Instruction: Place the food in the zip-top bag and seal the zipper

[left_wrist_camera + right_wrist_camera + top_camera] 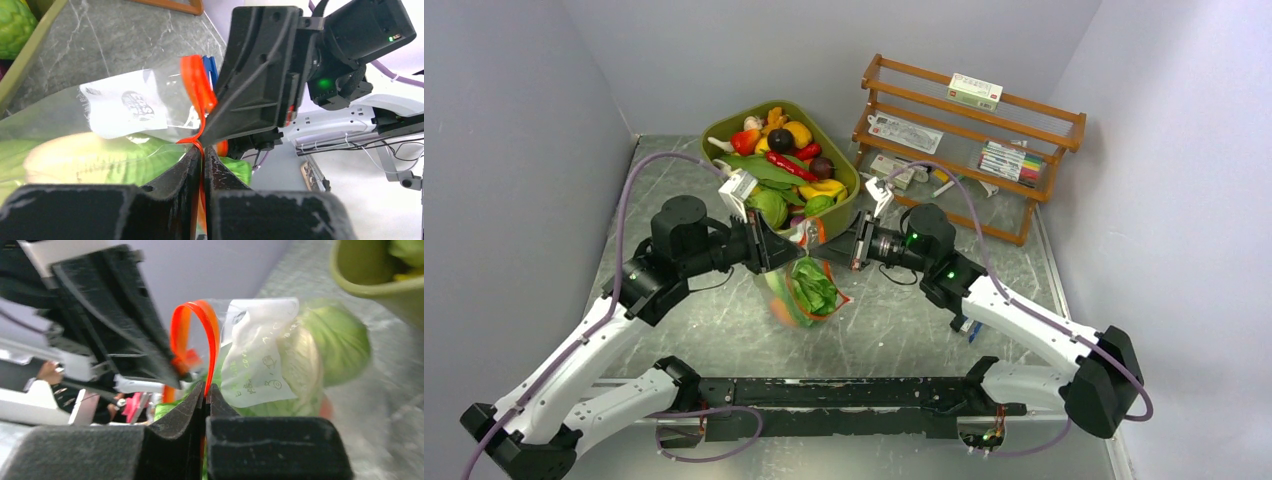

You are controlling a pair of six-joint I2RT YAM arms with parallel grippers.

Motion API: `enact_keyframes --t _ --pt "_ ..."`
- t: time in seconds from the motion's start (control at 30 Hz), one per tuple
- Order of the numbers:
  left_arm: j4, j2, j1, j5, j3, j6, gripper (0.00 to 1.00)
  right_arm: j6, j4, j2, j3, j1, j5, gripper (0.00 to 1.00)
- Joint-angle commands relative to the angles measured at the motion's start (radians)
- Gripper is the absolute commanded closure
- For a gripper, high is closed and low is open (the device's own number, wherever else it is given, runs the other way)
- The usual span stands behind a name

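The zip-top bag (812, 290) was held between the two claws over the middle of the table (904, 315), just in front of the olive-green tub (720, 128). The left claw (202, 156) was closed tight, with the zipper (194, 82) pinched between its fingers. The right claw (206, 390) was likewise clamped on the same orange-red strip, its tip all but touching that of the left. Between the two grips the strip was bowed up into a loop; whether it was pressed sealed could not be told. Inside the clear pouch, leafy lettuce (816, 283) and a pale green cabbage (340, 337) were seen beside the white label (255, 365). An orange-pink shape lower in the bag was too blurred to be named. More toy food (784, 165) lay heaped in the tub. A wooden rack (969, 135) stood at the far right.
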Motion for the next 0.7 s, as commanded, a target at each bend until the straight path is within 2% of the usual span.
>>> enact_keyframes --t 0.0,0.1,0.2,0.27,0.4,0.43,0.5,0.57,0.6,0.67 --pt "-0.059 -0.009 -0.004 -0.034 0.092 0.018 0.93 0.045 0.117 -0.051 0.086 -0.003 -0.096 1.00" --pt "-0.088 -0.008 -0.004 -0.101 0.047 0.049 0.93 -0.082 -0.133 -0.045 0.070 -0.002 0.107 1.00" --pt "-0.126 0.018 -0.005 -0.170 0.027 0.074 0.93 -0.070 -0.159 -0.008 0.031 0.000 0.125 1.00" --pt "-0.145 0.035 -0.004 -0.186 0.040 0.087 0.93 -0.032 -0.117 -0.008 0.058 0.000 0.048 1.00" --pt "-0.141 0.027 -0.005 -0.166 0.101 0.080 0.93 0.145 0.207 -0.040 0.096 -0.002 -0.177 1.00" --pt "-0.152 0.025 -0.005 -0.181 0.114 0.089 0.93 0.148 0.217 -0.047 0.109 -0.002 -0.190 1.00" --pt "-0.184 0.026 -0.005 -0.232 0.118 0.104 0.93 0.042 0.071 -0.063 0.134 -0.002 -0.103 1.00" --pt "-0.205 0.035 -0.004 -0.260 0.104 0.114 0.93 -0.073 -0.176 -0.067 0.145 0.001 0.054 1.00" --pt "-0.208 0.038 -0.005 -0.262 0.093 0.115 0.93 -0.092 -0.226 -0.061 0.121 -0.001 0.083 1.00" --pt "-0.205 0.039 -0.005 -0.277 0.069 0.114 0.93 -0.095 -0.201 -0.060 0.047 -0.001 0.101 1.00"
